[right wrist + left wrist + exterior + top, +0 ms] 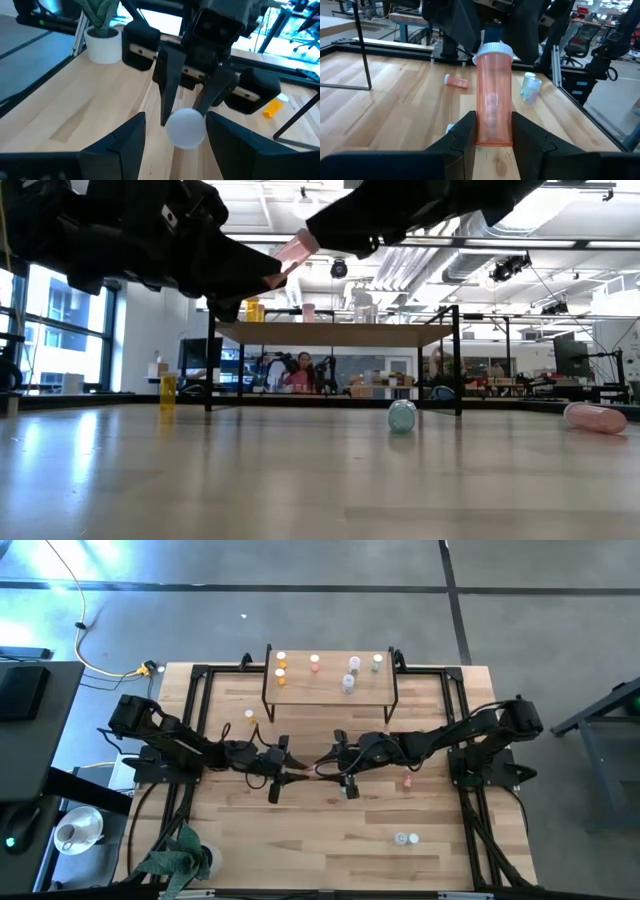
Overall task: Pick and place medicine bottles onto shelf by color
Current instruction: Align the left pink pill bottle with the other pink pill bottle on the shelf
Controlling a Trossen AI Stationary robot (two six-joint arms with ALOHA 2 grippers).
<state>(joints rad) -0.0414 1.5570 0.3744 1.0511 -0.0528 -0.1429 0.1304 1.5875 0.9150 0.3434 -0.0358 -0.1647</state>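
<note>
- Pink-red translucent medicine bottle with a white cap (493,95) hangs above the table's centre, pinched at its base between the left gripper's (492,131) dark fingers.
- Right gripper (176,131) meets it from three o'clock, fingers spread wide around the cap; its wrist view shows this.
- Light-wood shelf on thin black legs (330,688) at twelve o'clock carries six bottles.
- Low view shows a teal bottle (401,416) lying on the wooden table (330,830).

table (330,840): shelf (330,690) at 12 o'clock; pink bottle (409,781) at 3; pale bottle (404,838) at 5.
shelf: six bottles.
</note>
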